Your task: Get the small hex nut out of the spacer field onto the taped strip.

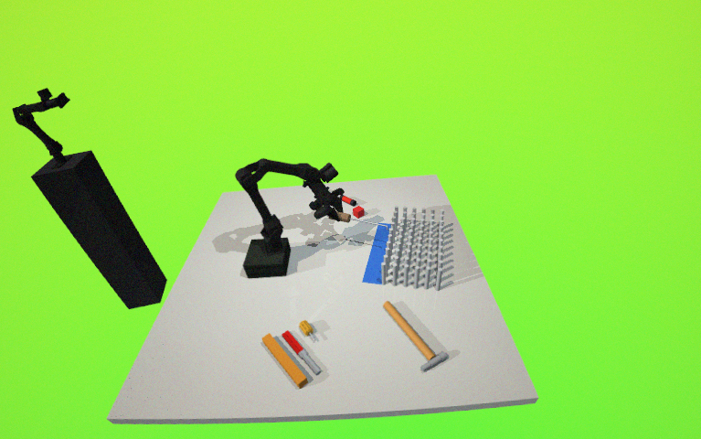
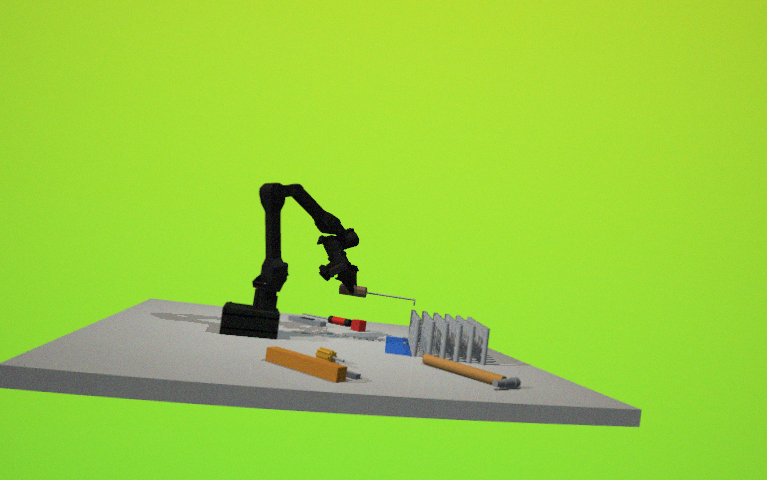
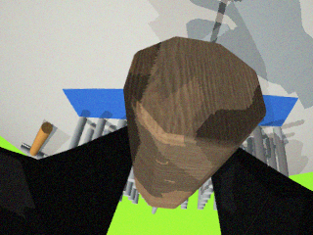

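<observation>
While the fingers (image 1: 337, 215) (image 2: 349, 289) grip it, hooked tool (image 1: 344, 217) (image 2: 353, 291) (image 3: 196, 93) points spacerward, seemingly near-level.

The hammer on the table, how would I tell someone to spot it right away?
Find the block of upright gray spacers with the blue strip along one side. Off the block's end, away from the red cube, lies the hammer. Unlike the plain orange bar, it has a round wooden handle and a gray crosswise head.
</observation>
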### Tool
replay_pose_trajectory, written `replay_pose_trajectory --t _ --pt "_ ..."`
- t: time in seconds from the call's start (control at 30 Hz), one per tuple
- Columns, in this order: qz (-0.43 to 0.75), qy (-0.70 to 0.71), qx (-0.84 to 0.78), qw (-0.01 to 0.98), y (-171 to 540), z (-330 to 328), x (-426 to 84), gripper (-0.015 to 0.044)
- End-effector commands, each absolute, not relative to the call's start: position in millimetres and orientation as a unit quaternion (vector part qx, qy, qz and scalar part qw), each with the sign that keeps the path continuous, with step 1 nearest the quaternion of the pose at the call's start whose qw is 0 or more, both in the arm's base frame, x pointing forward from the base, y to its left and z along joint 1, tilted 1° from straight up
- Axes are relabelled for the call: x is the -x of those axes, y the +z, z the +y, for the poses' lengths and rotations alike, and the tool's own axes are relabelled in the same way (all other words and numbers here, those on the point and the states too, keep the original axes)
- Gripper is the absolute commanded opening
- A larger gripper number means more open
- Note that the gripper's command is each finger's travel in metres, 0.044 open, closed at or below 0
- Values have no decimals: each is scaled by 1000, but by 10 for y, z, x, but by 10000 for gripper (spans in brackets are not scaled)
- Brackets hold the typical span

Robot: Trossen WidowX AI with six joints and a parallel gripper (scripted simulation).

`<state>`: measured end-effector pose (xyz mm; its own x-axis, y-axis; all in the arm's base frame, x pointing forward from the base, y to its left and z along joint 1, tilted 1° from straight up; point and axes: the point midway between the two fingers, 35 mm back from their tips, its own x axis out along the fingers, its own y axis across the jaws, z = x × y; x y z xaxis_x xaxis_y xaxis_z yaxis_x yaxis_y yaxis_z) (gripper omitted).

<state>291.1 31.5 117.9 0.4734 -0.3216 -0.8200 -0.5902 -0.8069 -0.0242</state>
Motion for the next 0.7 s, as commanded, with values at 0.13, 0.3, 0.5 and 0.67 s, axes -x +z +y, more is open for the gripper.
replay_pose_trajectory --t 0.13,0.3,0.5,0.67 --pt "313 424 830 180 1245 -52 -3064 0" --pt "340 418 819 194 1271 -293 -3124 0" --pt "373 410 805 211 1300 -599 -3166 0" --pt "401 403 791 226 1321 -867 -3171 0"
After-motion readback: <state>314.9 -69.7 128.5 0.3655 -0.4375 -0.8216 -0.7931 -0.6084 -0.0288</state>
